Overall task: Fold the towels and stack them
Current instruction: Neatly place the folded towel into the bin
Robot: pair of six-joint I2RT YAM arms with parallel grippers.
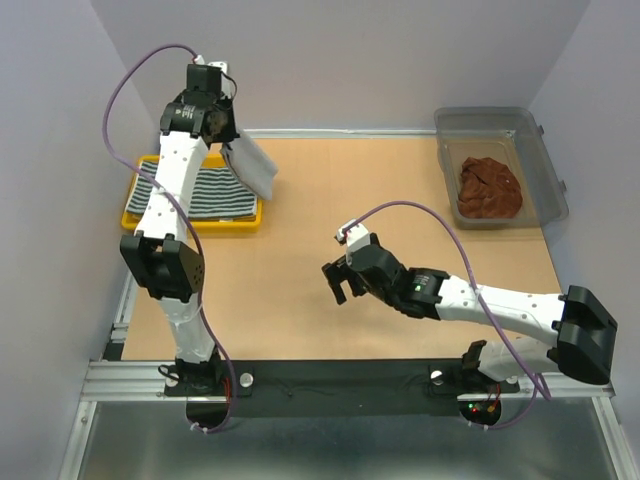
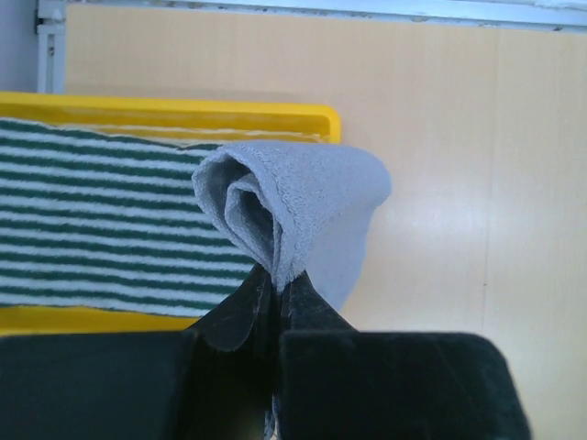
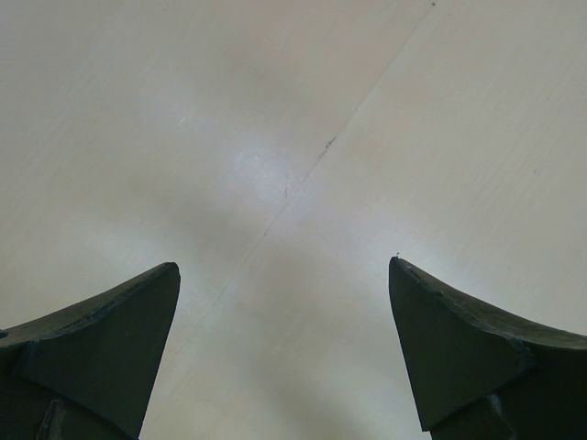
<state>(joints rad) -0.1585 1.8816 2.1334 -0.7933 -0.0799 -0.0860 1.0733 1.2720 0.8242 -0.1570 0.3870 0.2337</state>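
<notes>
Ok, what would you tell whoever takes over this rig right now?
Left hand: shut on the grey towel, lifted by the yellow tray's right edge.
Right hand: open, empty, over the table.
Striped towel lies folded flat in the tray.
Rust-brown towel sits crumpled in the clear bin, far right.
Done: striped towel.
Left: stack the grey one on it, then fold and stack the rust-brown one.

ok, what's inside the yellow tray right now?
One striped towel lies flat in the yellow tray. Anything beneath it is covered. The grey towel is not laid in: it hangs pinched in the left claw by the tray's right edge.
</notes>
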